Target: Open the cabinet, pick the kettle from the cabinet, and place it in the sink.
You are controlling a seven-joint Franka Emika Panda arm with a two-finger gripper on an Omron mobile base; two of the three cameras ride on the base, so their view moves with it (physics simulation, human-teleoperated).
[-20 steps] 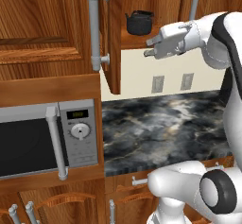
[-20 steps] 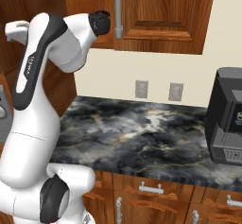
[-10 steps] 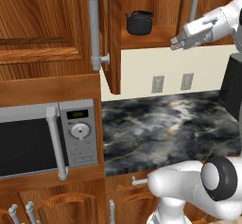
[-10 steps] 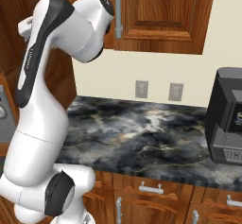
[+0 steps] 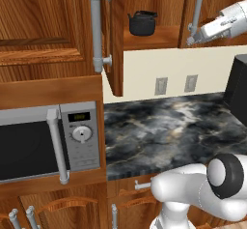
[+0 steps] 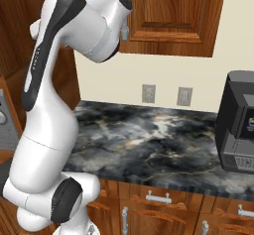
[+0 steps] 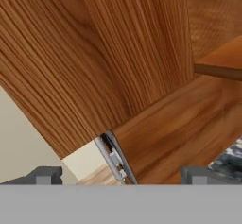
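The cabinet point(image 5: 62, 25) hangs above the counter, its left door swung out toward me and its long silver handle point(image 5: 96, 25) facing me. Inside, on the shelf, stands the squat black kettle point(image 5: 142, 23), upright and untouched. My gripper point(image 5: 191, 40) is open, to the right of the kettle, its tips by the lower end of the shut right door's handle point(image 5: 198, 6). In the hand view the gripper point(image 7: 120, 176) is open with nothing between its fingertips point(image 7: 45, 176) and close wood grain behind. The sink is out of view.
A boxy black coffee machine point(image 6: 239, 122) stands at the right end of the dark marble counter point(image 5: 169, 126). A microwave point(image 5: 43, 143) sits in the wall at the left. Two wall outlets point(image 5: 161, 85) are on the cream backsplash. Lower drawers point(image 6: 158, 199) run under the counter.
The hand has swung to the right and slightly up, from in front of the open cabinet bay beside the kettle to the right door's handle. It stayed open.
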